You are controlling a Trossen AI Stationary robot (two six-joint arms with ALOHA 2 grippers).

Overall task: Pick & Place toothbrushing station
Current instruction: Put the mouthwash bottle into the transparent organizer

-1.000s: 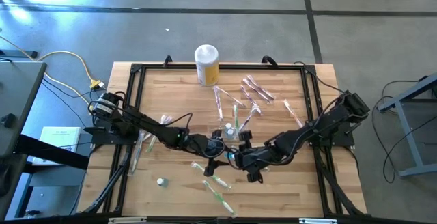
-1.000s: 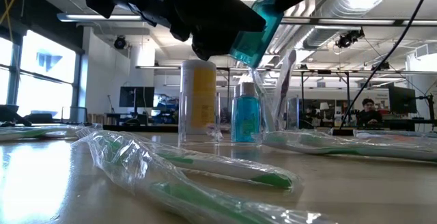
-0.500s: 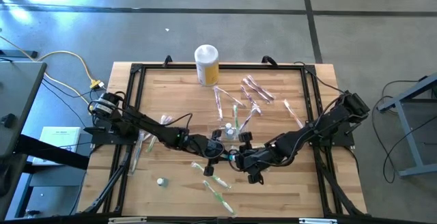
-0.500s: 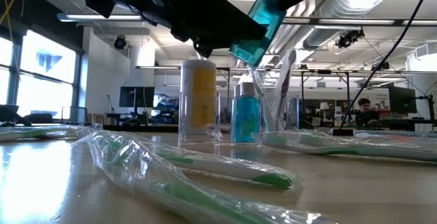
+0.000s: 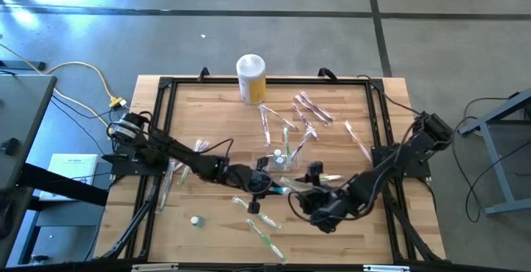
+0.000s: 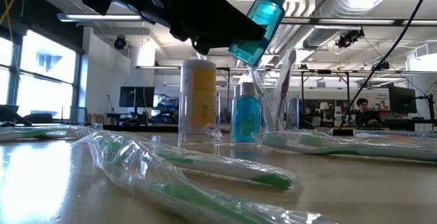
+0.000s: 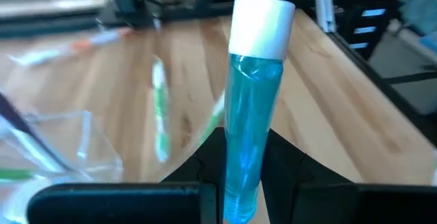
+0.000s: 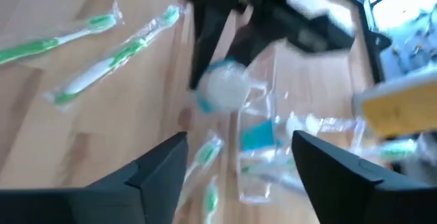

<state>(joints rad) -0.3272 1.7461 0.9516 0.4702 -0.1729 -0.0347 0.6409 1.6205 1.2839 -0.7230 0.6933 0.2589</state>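
Two dark jointed arms with black cables, each ending in flat, angular black fingers (image 8: 158,166).

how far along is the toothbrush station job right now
Done: one blue bottle stands in the clear plastic holder. In hand: the left gripper grips a second white-capped blue bottle; the right gripper is open. Left: wrapped green toothbrushes lie loose.

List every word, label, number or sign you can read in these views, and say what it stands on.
No text can be read in any view.
Yellow canister: its yellow label is too blurred to read.
Blue bottle held in the left hand: no print visible on it.
Sheet of paper beside the table: dark marks, too small to read.
Wrapped toothbrushes: no lettering legible.
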